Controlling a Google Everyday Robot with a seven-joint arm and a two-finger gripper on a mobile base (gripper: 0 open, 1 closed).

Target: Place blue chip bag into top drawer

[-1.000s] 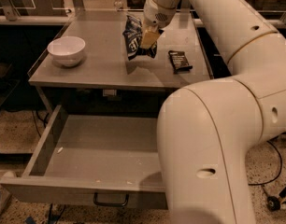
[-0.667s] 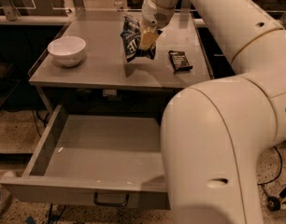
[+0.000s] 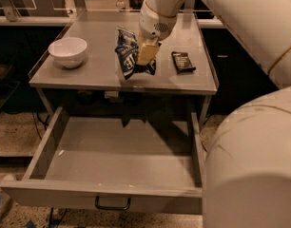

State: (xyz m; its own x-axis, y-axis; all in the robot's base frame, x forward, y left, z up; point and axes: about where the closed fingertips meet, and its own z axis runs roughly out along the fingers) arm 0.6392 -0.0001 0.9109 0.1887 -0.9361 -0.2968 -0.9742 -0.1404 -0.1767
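The blue chip bag [image 3: 128, 52] hangs crumpled in my gripper [image 3: 144, 56], just above the front part of the grey tabletop [image 3: 102, 75]. The gripper's tan fingers [image 3: 148, 52] are shut on the bag's right side. The top drawer [image 3: 119, 165] stands pulled wide open below the table, its inside bare, with its dark handle [image 3: 112, 204] on the front panel. The bag is over the tabletop, behind the drawer's opening.
A white bowl [image 3: 68, 51] sits at the left of the tabletop. A small flat black packet [image 3: 183, 61] lies at the right. My white arm [image 3: 250, 141] fills the right side of the view, beside the drawer's right wall.
The gripper and the bag have moved toward the table's front edge. The bowl, packet and drawer have not moved.
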